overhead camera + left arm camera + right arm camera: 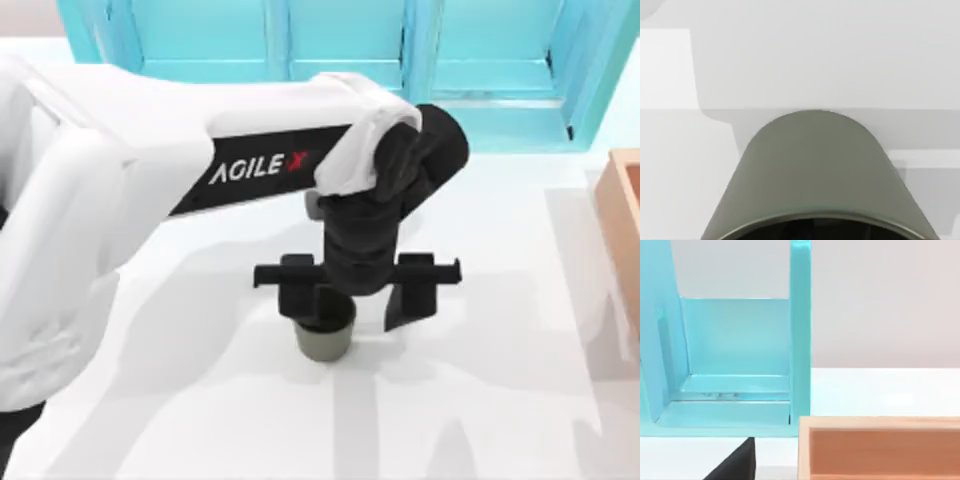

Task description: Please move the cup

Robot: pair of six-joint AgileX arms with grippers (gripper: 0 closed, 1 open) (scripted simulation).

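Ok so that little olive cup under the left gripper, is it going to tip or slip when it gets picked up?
The cup stands upright and squat on the white table, so it probably won't tip easily. Its matte wall tapers, so it might slide in a loose grip. The left gripper is open, one finger over the rim.

**One brand mark, on my own left arm**

The only writing I can read is the word "AGILE X" on my left arm, seen from the top view. It stands in white capital letters on the black band that runs along the side of the white forearm, and the final X is drawn in red. The lettering slants upward toward the wrist, following the line of the arm. I find no other word, number, label or sign on anything else in the top view or in my two wrist views.
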